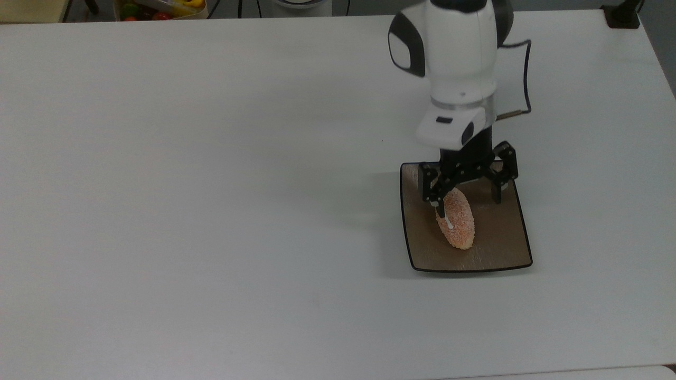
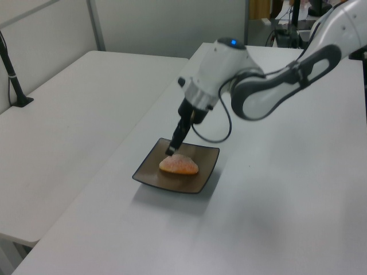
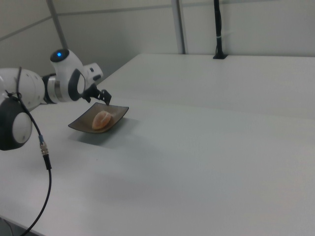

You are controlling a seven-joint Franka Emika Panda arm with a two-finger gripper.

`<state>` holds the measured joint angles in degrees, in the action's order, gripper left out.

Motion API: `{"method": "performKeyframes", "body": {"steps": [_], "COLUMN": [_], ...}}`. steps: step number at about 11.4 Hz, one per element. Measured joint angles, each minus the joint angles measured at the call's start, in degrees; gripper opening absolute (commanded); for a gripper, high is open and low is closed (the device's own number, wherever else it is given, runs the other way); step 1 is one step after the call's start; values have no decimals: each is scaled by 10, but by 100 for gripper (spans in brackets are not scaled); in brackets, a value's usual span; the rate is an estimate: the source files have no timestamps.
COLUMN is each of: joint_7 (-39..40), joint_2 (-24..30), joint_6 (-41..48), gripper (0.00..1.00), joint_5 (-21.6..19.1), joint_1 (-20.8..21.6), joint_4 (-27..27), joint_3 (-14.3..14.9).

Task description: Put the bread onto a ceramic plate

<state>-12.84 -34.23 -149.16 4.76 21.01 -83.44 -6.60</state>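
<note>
White table point(image 1: 211, 184): 1 bread point(image 1: 455, 219) lies in ceramic plate point(image 1: 501, 243), gripper point(image 1: 466, 198) spread wide just above, holding nothing.

the arm point(image 2: 269, 94) has glossy white rounded shells with dark grey oval panels at its joints, and a round dark cap with a small blue light point(image 2: 233, 42) glowing on top. a silver ring sits under the wrist above a white block with a dark oval button, and a thin black cable point(image 1: 526, 74) loops along the side to a metal plug. the gripper point(image 1: 466, 196) is black, built of angular linked pieces with small pale screws.
</note>
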Motion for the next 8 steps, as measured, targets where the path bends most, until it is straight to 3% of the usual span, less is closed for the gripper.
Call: {"method": "performKeyframes", "body": {"steps": [5,8], "joint_7": [-1,-2], "joint_2": [156,249], "joint_6": [201,367], "gripper": [100,100], "joint_5": [0,-3], "joint_1": [-44,-81], "joint_4": [-21,-26], "joint_3": [8,11]}}
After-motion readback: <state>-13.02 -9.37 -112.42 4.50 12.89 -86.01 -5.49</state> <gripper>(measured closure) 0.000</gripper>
